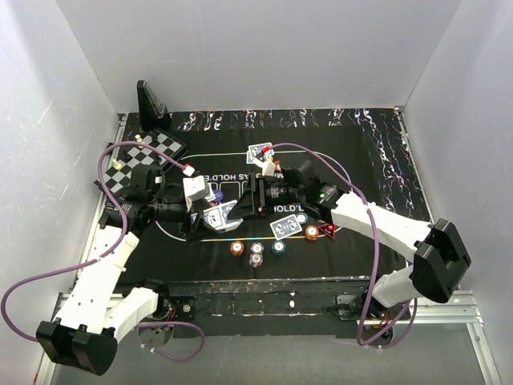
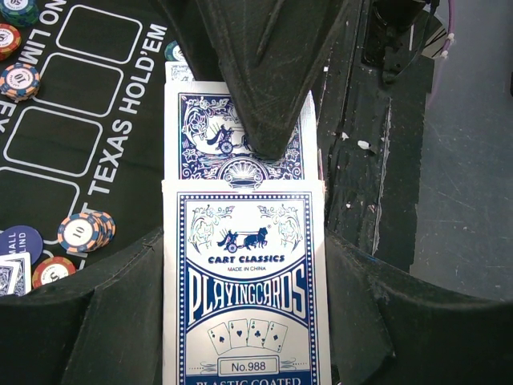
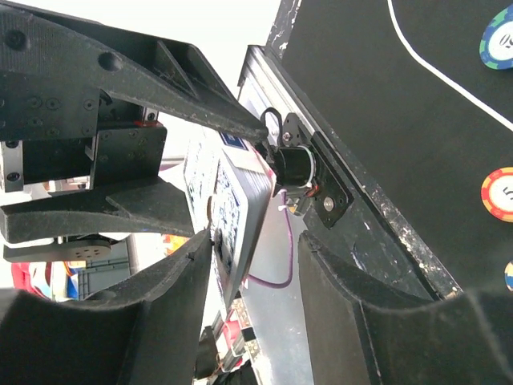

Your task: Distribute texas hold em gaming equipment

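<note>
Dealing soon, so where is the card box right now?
Top view, left of centre: card box clamped in the left pincer, just beyond the chip row.

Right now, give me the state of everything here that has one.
left gripper, shut on card box
card box, open, cards sticking out its top
right gripper, open, beside the card box
dealt cards, face down on mat
chips, flat on mat
</note>
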Robot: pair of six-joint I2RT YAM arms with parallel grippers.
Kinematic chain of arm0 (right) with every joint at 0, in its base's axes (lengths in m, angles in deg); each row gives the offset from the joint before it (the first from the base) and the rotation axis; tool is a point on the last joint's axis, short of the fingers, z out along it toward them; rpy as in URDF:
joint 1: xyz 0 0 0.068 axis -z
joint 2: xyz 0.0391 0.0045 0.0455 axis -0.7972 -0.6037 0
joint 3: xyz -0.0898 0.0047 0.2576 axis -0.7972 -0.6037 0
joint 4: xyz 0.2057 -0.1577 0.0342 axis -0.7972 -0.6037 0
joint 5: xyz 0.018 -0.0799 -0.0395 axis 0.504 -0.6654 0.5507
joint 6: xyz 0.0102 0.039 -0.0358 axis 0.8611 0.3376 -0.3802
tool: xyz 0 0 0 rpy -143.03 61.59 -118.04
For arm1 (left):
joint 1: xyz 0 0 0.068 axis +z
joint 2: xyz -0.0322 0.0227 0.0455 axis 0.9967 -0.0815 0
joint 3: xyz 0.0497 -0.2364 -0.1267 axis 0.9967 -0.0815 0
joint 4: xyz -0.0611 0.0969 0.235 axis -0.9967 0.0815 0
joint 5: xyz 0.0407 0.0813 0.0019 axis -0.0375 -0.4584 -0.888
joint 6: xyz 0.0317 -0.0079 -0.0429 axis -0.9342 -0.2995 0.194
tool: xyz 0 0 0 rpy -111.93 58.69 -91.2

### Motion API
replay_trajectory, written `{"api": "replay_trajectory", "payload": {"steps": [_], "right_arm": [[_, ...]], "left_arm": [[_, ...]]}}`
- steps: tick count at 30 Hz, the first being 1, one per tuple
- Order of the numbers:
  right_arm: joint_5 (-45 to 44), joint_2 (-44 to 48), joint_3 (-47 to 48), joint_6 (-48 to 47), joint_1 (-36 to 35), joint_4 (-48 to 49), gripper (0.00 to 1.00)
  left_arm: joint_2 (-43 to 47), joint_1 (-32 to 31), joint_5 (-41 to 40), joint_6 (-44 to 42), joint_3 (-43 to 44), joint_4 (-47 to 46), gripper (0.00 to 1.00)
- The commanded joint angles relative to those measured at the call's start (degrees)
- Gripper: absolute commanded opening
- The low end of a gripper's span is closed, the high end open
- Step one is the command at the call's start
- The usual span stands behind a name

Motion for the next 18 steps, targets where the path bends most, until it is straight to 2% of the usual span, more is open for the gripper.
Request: {"api": "replay_trajectory", "payload": {"steps": [1,5,9,13,18], "right_arm": [[-0.62,3.68,-1.81,-1.11,1.08,0.72,0.53],[-0.63,4.56,-2.43,-1.02,1.96,0.72,0.50],[-0.54,4.39,-2.61,-1.02,2.23,0.46,0.43],[-0.54,4.65,-3.13,-1.02,2.58,0.28,0.32],[-1.15,6.23,-3.57,-1.02,3.63,-0.86,0.11]], "left_arm": [[1.59,-0.09,2.88,1.01,1.48,-1.83,0.27],[1.77,0.00,3.41,1.45,1.48,-2.45,0.25],[1.59,-0.09,3.94,1.98,1.65,-2.80,0.23],[1.86,-0.09,3.94,2.68,1.65,-3.33,0.23],[2.03,0.00,3.94,2.42,0.95,-3.77,0.24]]}}
